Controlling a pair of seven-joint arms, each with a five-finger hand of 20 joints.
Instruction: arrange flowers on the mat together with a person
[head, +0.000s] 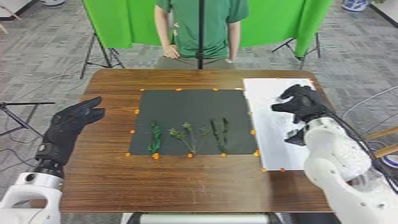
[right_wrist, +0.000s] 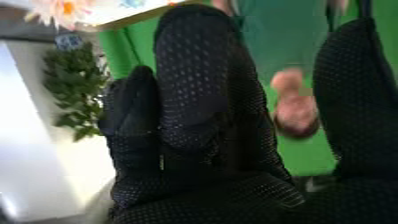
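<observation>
Flowers (right_wrist: 64, 9) on the white sheet (head: 277, 157), just right of your dark mat (head: 173, 107) and its green sprigs (head: 187, 128); your right hand (head: 306, 104) is over that sheet, spread and empty. Careful: closing too low could crush blooms or drag the sheet.

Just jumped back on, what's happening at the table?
Nothing is being gripped, as far as I can see. The robot's black-gloved right hand, open, is over the long white sheet. Its black-gloved left hand, also open, is by the table's left edge. Three slender green sprigs lie side by side on the dark, squarish mat. The right wrist view shows a pale pink, orange-centred flower.
</observation>
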